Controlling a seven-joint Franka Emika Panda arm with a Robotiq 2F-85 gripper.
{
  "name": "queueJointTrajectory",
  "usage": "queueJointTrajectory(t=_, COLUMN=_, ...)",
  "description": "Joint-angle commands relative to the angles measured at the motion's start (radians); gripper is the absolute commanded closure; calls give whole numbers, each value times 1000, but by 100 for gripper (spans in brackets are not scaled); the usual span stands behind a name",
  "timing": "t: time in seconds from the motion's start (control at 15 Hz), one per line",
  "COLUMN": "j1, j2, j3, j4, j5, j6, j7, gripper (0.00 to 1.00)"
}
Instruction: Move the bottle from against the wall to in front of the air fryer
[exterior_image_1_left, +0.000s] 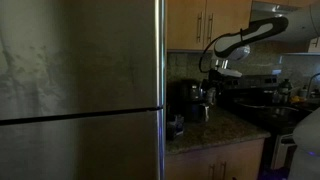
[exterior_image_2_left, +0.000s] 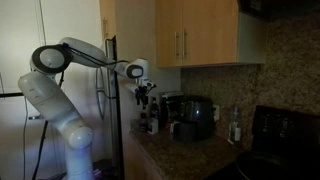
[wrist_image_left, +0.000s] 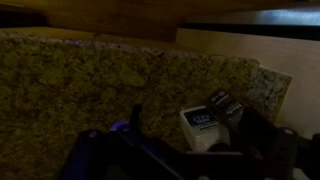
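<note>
In the wrist view the bottle (wrist_image_left: 203, 126), white with a dark label, stands on the speckled granite counter (wrist_image_left: 90, 80) between my gripper's fingers (wrist_image_left: 192, 122). The gripper is open: the left finger is clear of the bottle and the right finger is close beside it. In both exterior views the gripper (exterior_image_1_left: 212, 88) (exterior_image_2_left: 147, 97) hangs over the counter's end beside the black air fryer (exterior_image_1_left: 185, 100) (exterior_image_2_left: 195, 117). The tiled wall (exterior_image_2_left: 225, 85) runs behind the air fryer under wooden cabinets.
A large steel fridge (exterior_image_1_left: 80, 80) fills the side next to the counter end. A dark stove with pots (exterior_image_1_left: 255, 100) stands further along. Another small bottle (exterior_image_2_left: 236, 126) stands by the wall near the stove. Wooden cabinets (exterior_image_2_left: 195, 35) hang overhead.
</note>
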Motion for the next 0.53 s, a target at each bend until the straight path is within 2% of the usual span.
queueJointTrajectory(t=0.0, j1=-11, j2=0, j3=9, j4=2, j5=4, j6=-4, j7=-4, gripper=0)
queueJointTrajectory(t=0.27, j1=-11, j2=0, j3=9, j4=2, j5=4, j6=-4, j7=-4, gripper=0)
queueJointTrajectory(t=0.33, j1=-39, j2=-27, j3=39, j4=-30, j5=-40, j6=94, j7=75, gripper=0)
queueJointTrajectory(t=0.47, j1=-49, j2=-42, j3=52, j4=-50, j5=-20, j6=156, j7=181, gripper=0)
